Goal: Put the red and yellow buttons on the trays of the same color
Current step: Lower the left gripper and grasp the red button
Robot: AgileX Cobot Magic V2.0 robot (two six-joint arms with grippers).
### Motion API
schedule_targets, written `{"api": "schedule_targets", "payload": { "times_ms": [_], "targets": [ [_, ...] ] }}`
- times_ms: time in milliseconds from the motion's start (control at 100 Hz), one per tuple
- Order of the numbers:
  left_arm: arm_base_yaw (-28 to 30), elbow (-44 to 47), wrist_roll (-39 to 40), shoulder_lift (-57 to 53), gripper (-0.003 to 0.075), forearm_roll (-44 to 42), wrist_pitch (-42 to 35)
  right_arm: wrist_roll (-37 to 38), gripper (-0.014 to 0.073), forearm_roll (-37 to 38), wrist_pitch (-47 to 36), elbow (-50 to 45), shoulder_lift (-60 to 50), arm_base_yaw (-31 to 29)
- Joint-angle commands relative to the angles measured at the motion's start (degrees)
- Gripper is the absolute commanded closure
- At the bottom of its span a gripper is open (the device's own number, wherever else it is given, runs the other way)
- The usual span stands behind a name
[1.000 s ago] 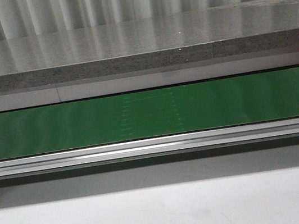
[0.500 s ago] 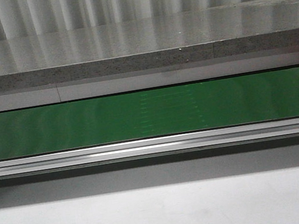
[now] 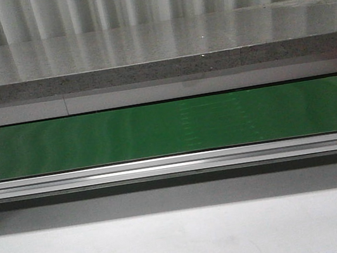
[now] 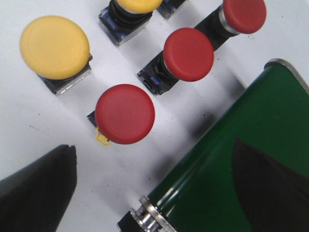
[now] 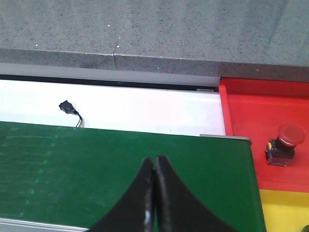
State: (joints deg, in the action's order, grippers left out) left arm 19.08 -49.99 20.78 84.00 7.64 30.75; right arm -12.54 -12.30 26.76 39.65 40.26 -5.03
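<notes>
Now the left gripper (image 4: 145, 193) is hanging open over the nearest red button (image 4: 124, 114) and should be closing squarely around its cap, while the right gripper (image 5: 154, 166) is waiting closed and empty above the green belt (image 5: 96, 164)

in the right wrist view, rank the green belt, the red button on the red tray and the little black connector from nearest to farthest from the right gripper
1. green belt, directly under the right gripper.
2. black connector, on the white strip beyond the belt.
3. red button, off the belt's end on the red tray.

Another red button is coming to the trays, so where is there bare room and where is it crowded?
The red tray is bare all around its single red button. The green conveyor belt is bare too. It is crowded where the red and yellow push buttons cluster on the white surface.
</notes>
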Motion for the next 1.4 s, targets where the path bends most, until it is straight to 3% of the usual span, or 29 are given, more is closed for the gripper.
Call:
{"api": "schedule_targets", "payload": {
  "times_ms": [0, 330, 1220, 1390],
  "targets": [
    [0.27, -1.87, 0.65, -0.47, 0.0104, 0.65, -3.41, -0.58, 0.0662, -0.46, -4.05, 1.48, -0.20, 0.11],
    [2.80, -1.95, 1.99, 1.82, 0.0104, 0.65, -4.84, -0.58, 0.0662, -0.46, -3.88, 1.48, -0.20, 0.11],
    [2.79, -5.29, 1.99, 9.38, 0.0104, 0.88, -6.66, -0.58, 0.0662, -0.46, -3.82, 1.48, -0.20, 0.11],
    [2.79, -5.29, 1.99, 9.38, 0.0208, 0.88, -6.23, -0.58, 0.0662, -0.46, -3.82, 1.48, -0.20, 0.11]
  ]
}}
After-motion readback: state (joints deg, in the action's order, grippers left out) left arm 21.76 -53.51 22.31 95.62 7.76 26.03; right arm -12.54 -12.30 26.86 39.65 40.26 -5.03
